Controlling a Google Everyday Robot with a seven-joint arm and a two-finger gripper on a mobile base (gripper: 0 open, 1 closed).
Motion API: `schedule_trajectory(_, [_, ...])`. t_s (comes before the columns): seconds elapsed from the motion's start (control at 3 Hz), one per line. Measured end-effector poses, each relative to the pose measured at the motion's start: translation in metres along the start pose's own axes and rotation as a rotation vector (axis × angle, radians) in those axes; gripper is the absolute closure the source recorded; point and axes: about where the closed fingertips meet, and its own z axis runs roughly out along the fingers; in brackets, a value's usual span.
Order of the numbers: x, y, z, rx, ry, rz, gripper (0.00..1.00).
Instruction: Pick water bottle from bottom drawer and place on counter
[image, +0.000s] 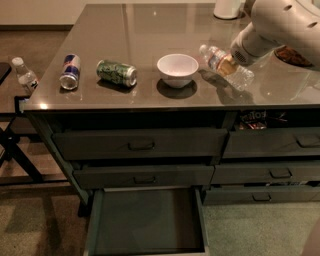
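The water bottle (219, 59), clear with a white cap, is tilted with its cap toward the left, just over the glossy grey counter (150, 30), right of a white bowl. My gripper (233, 62) is shut on the bottle's middle, and the white arm comes in from the upper right. I cannot tell whether the bottle's base touches the counter. The bottom drawer (145, 220) is pulled open below, its flat floor bare.
On the counter stand a white bowl (177, 69), a green can lying on its side (116, 72) and a blue-and-silver can (70, 71). Another small clear bottle (25, 75) stands on the low side table at left. A white object (227, 7) stands at the counter's back.
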Motion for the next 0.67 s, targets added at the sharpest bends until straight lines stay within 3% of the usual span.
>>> schedule_trajectory(0.67, [0.0006, 0.0063, 0.0117, -0.019, 0.018, -0.037, 1.00])
